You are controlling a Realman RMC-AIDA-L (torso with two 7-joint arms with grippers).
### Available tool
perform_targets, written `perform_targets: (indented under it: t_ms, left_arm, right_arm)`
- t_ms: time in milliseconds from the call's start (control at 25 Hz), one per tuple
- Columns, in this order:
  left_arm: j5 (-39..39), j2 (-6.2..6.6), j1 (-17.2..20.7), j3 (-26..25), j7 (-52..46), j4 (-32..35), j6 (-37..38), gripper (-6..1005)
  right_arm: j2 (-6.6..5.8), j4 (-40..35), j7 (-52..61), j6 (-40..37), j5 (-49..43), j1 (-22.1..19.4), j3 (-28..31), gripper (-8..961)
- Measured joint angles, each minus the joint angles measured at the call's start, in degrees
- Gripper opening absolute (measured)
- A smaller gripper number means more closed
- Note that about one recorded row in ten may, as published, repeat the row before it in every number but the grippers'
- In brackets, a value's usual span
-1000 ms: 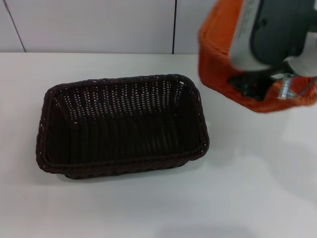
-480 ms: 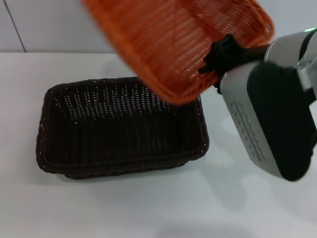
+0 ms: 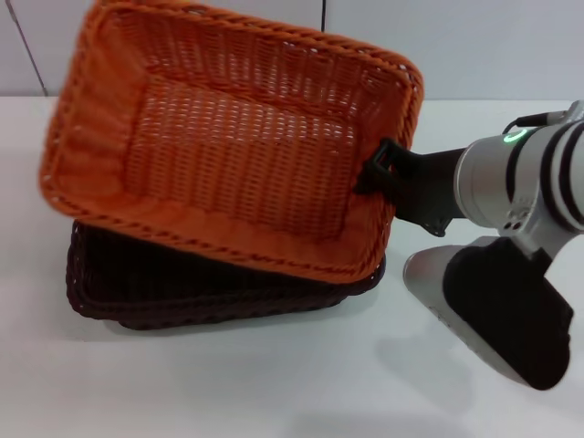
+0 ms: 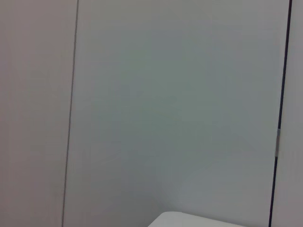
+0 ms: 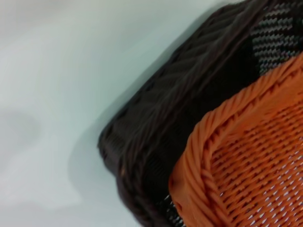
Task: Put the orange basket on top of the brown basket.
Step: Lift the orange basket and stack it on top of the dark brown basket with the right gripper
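Observation:
The orange basket (image 3: 237,137) hangs over the brown basket (image 3: 182,292) in the head view, tilted and turned a little askew, covering most of it. Only the brown basket's near rim and left corner show below it. My right gripper (image 3: 381,169) is shut on the orange basket's right rim and reaches in from the right. In the right wrist view an orange basket corner (image 5: 236,165) sits over the brown basket's corner (image 5: 180,104). My left gripper is out of view; the left wrist view shows only a wall and a white rounded corner.
The brown basket is on a white table (image 3: 274,383). A white panelled wall (image 3: 493,46) stands behind it. My right arm's grey and black body (image 3: 502,301) hangs over the table's right side.
The orange basket, held by my right gripper, swung from high at the right to the left and down over the brown basket, turning open side up. The brown basket has not moved.

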Motion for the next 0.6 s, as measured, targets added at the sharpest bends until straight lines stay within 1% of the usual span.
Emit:
perform_targets:
  t_ms: [40, 160, 200, 400, 600]
  left_arm:
    - [0.0, 0.00, 0.0, 0.0, 0.0, 0.0, 0.0, 773]
    - [-0.2, -0.02, 0.2, 0.6, -0.1, -0.3, 0.0, 773]
    - [-0.2, 0.00, 0.1, 0.7, -0.1, -0.3, -0.1, 773]
    - [-0.2, 0.00, 0.0, 0.7, -0.1, -0.3, -0.1, 773]
    - [-0.1, 0.07, -0.3, 0.6, -0.1, -0.3, -0.1, 773]
  right_arm:
    - [0.00, 0.0, 0.0, 0.0, 0.0, 0.0, 0.0, 163]
    - [0.07, 2.9, 1.2, 5.2, -1.6, -0.2, -1.3, 164]
    - [0.07, 3.0, 1.8, 5.9, -1.8, -0.3, -1.7, 164]
    - [-0.15, 2.2, 6.1, 5.8, -3.6, -0.8, -4.8, 164]
    - [-0.16, 1.3, 7.3, 3.8, -4.3, -1.1, -6.3, 278]
